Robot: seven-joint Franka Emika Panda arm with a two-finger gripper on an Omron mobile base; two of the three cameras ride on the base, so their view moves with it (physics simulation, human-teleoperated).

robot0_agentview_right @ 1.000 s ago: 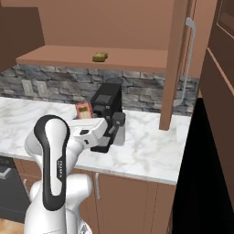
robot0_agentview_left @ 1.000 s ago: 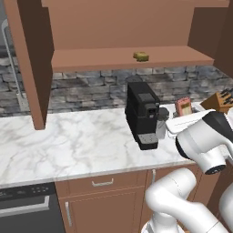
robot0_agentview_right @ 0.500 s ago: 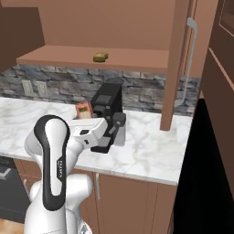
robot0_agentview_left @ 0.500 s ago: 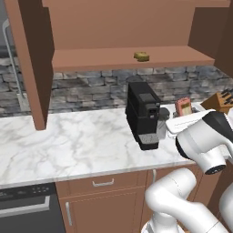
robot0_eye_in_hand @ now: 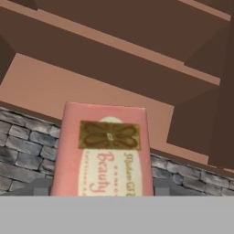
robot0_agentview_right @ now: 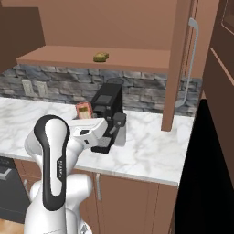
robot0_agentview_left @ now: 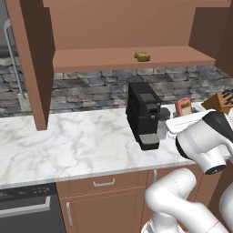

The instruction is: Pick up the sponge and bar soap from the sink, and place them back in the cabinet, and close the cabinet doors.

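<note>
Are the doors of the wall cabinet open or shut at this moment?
Open. Both cabinet doors stand swung outward, so the inner shelf shows, with the sponge lying on it.

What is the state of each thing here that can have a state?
cabinet: open, doors swung wide.
sponge: lying on the cabinet shelf.
bar soap: held upright in the gripper, above the counter, jaws shut on it.
coffee machine: standing upright on the counter.

Sponge on cabinet shelf.
</note>
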